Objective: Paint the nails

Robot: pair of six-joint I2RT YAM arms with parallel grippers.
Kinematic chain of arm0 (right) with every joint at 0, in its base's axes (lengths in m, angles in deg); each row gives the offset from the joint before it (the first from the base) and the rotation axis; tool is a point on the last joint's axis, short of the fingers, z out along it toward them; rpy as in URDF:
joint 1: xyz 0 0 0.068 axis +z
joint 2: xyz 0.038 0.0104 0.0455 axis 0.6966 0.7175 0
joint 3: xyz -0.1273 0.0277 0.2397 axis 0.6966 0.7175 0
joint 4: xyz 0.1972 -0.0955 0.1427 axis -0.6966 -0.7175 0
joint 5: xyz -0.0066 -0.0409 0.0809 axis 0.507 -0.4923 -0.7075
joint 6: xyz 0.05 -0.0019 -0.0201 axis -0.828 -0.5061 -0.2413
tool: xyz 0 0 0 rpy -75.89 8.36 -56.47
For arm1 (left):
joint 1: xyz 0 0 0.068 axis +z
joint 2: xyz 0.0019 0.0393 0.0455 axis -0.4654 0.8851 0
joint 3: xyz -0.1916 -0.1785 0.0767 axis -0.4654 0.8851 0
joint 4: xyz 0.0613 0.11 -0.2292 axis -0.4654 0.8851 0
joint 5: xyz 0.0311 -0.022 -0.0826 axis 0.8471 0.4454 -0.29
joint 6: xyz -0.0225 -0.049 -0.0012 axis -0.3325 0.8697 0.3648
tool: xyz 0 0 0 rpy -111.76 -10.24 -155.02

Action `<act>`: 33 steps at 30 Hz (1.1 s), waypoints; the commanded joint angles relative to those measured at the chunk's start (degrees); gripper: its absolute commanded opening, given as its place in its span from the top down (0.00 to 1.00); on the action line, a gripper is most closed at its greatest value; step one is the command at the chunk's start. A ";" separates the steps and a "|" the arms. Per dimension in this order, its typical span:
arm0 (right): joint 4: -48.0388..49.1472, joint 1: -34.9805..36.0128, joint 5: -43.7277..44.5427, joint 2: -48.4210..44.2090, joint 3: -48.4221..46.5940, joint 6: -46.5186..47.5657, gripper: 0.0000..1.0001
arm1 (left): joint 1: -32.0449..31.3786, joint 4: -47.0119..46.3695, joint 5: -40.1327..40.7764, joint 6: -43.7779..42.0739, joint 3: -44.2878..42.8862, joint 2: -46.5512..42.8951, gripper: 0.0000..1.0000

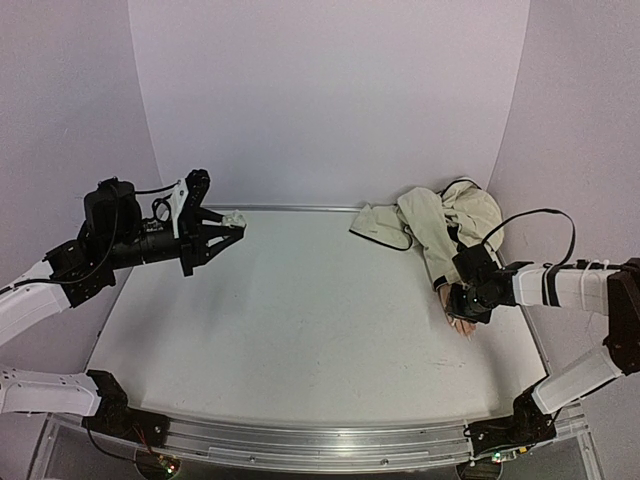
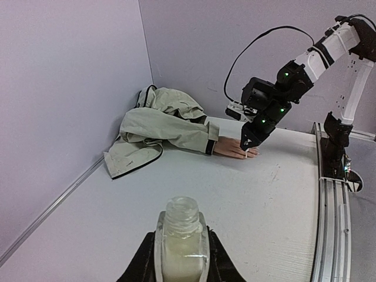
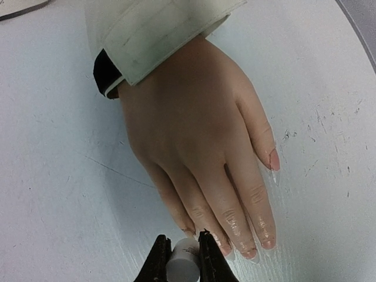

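While the left jaws clamp a bottle [image 2: 180, 238], the right jaws pinch a white cap [image 3: 183, 267] beside the nails [image 3: 251, 254].

The nails [image 3: 274, 160] of a peach-coloured mannequin hand [image 3: 194, 129] faced upward as it lay palm-down near the right edge of the white counter [image 3: 59, 176]. Its fingers were straight and close together, and its wrist sat in a beige sleeve [image 3: 153, 29]. The outermost nail looked pink, while the others shone glossy with pale, translucent tips.
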 commanded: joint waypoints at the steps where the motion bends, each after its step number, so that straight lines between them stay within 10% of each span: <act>1: -2.33 -0.35 0.01 -1.35 -0.98 -0.61 1.00 | 0.19 -1.31 -0.29 -0.84 -0.70 -1.18 1.00; 33: -3.05 -0.34 0.27 -0.17 -0.98 -1.31 1.00 | 0.20 -1.13 -0.33 -0.94 -0.61 -1.49 1.00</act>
